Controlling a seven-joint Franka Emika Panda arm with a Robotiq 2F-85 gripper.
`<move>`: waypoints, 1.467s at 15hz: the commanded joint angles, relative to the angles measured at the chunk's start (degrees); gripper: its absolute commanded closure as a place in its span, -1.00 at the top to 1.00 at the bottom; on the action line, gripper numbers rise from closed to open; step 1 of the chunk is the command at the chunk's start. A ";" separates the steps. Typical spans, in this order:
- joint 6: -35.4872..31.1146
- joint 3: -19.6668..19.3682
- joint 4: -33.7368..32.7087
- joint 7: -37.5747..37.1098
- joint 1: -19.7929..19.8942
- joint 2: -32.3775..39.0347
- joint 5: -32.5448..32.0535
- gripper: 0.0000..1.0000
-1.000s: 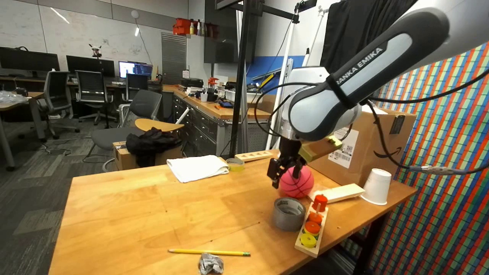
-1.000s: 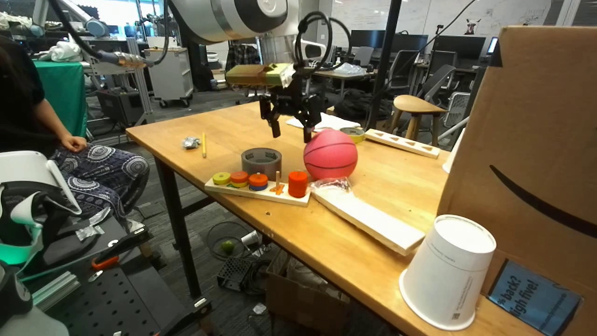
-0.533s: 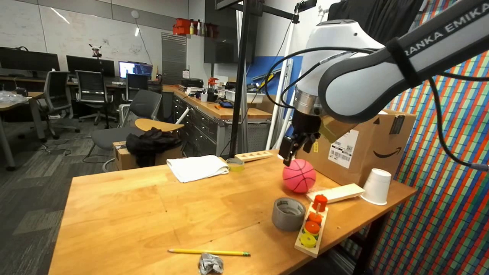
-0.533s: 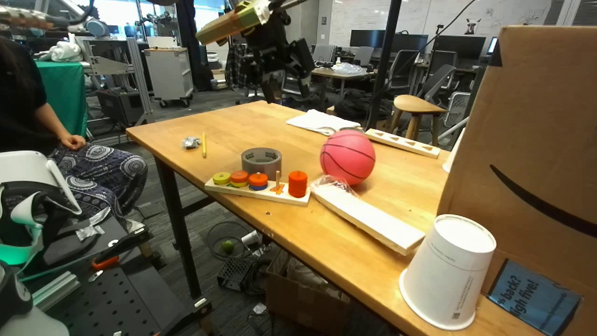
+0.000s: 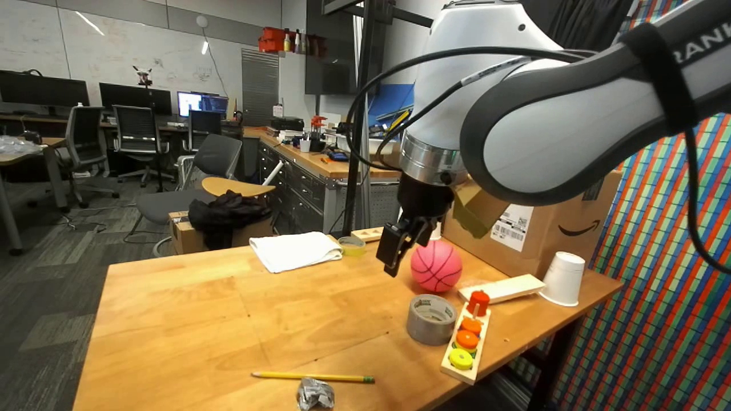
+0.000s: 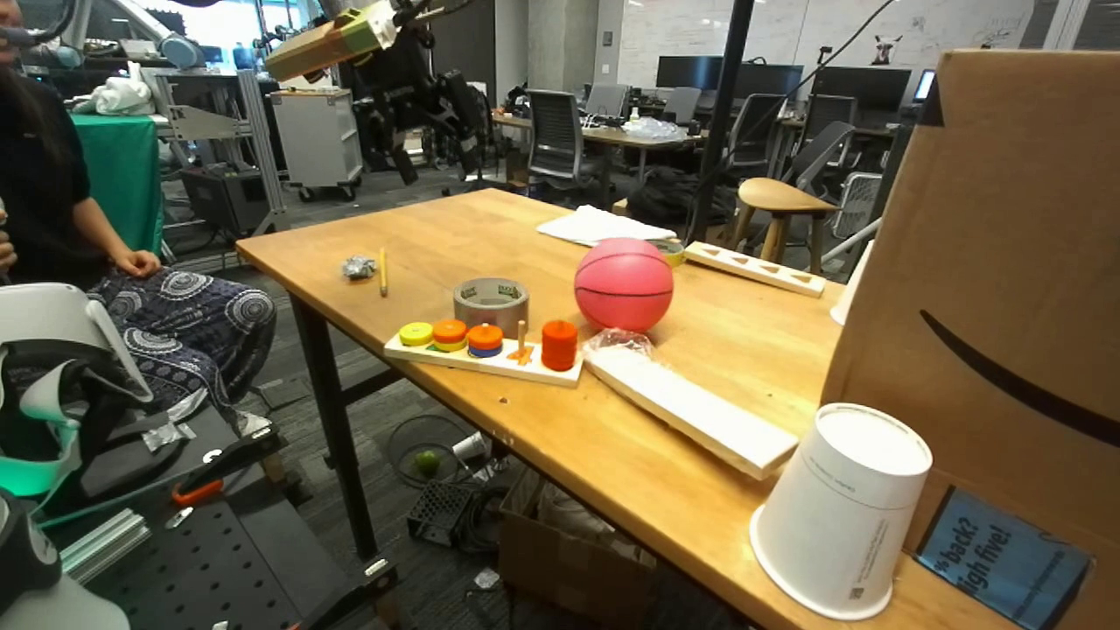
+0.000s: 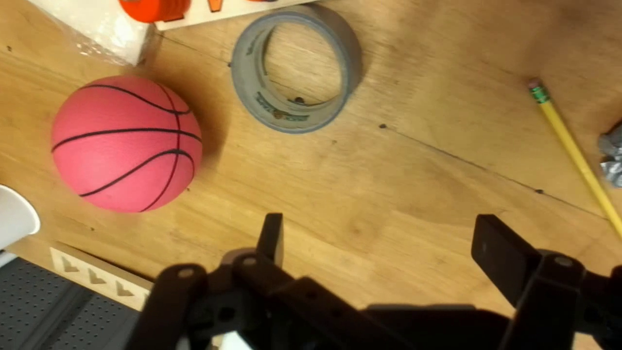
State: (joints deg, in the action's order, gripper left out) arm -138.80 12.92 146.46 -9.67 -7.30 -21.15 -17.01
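Observation:
My gripper is open and empty, held above the wooden table. In the wrist view its two black fingers stand wide apart (image 7: pixel 379 238) with bare wood between them. It also shows in both exterior views (image 5: pixel 402 257) (image 6: pixel 439 164). The pink ball (image 7: pixel 127 144) with black lines rests on the table, apart from the gripper. It is also in both exterior views (image 5: pixel 436 266) (image 6: pixel 624 285). A grey tape roll (image 7: pixel 296 70) lies near the ball and also shows in the exterior views (image 5: pixel 432 328) (image 6: pixel 491 306). Nothing touches the fingers.
A peg board with coloured discs (image 6: pixel 481 360), a pale plank (image 6: pixel 691 407), an upturned white cup (image 6: pixel 840 516) and a large cardboard box (image 6: pixel 989 262) line one side. A pencil (image 5: pixel 313 377), crumpled foil (image 5: pixel 314 394), white cloth (image 5: pixel 296 251) and yellow tape roll (image 5: pixel 352 246) lie elsewhere.
My gripper has risen from beside the ball and moved away from it. The ball has rolled, first one way and then partly back.

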 commanded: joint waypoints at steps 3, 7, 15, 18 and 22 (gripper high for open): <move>-3.12 1.63 -0.80 0.81 -4.17 2.78 6.04 1.00; -5.72 2.18 -2.11 0.92 -5.17 7.07 8.13 1.00; -13.50 3.16 -9.19 6.82 -9.90 20.35 19.01 1.00; -13.41 4.49 -13.77 11.23 -10.93 25.84 24.34 1.00; -11.37 5.10 -17.35 13.69 -9.84 30.77 26.45 1.00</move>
State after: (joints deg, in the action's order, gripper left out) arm -151.73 17.65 133.00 1.07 -18.16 5.89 7.41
